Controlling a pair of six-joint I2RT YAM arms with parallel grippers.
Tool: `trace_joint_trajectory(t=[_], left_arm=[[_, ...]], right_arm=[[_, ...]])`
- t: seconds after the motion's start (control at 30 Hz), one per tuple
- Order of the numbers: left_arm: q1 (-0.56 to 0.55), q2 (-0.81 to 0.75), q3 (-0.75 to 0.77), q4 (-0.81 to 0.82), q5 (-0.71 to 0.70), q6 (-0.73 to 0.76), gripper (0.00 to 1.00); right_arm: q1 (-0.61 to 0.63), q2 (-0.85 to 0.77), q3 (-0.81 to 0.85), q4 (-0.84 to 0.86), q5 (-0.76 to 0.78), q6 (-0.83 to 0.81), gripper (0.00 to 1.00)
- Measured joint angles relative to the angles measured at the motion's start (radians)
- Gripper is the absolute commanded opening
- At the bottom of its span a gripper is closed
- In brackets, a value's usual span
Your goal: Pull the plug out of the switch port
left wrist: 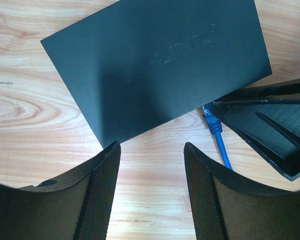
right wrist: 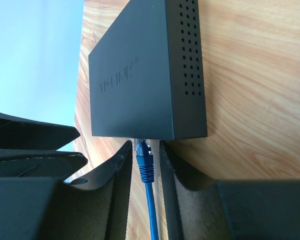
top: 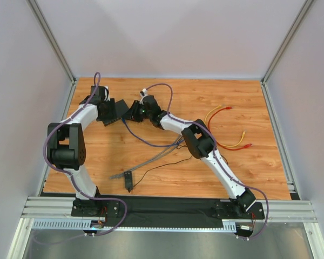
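The switch (left wrist: 160, 60) is a flat black box lying on the wooden table, at the back left in the top view (top: 116, 109). A blue plug (right wrist: 144, 160) sits in a port on its near edge, and its blue cable runs back between my right fingers. My right gripper (right wrist: 145, 146) straddles the plug with a narrow gap on each side, its tips almost at the switch's edge. My left gripper (left wrist: 151, 147) is open and empty, with its tips just short of the switch's other side. The plug also shows in the left wrist view (left wrist: 213, 123).
Red, orange and yellow cables (top: 229, 129) lie at the right. A small black adapter block (top: 128, 181) on a thin black wire lies near the front. A grey cable (top: 151, 159) crosses the middle. Walls and metal frame posts ring the table.
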Motion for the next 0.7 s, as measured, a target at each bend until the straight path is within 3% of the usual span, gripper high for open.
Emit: trace_joint_trajectory(t=[0.2, 0.53, 0.7], left_arm=[[0.0, 0.0, 0.0, 0.0, 0.0, 0.0, 0.62], [0.0, 0.0, 0.0, 0.0, 0.0, 0.0, 0.61], [0.0, 0.002, 0.0, 0.0, 0.0, 0.0, 0.62]], right_arm=[[0.0, 0.008, 0.007, 0.001, -0.006, 0.005, 0.24], [0.005, 0.019, 0.038, -0.03, -0.006, 0.005, 0.27], [0.011, 0.046, 0.08, -0.045, -0.005, 0.01, 0.13]])
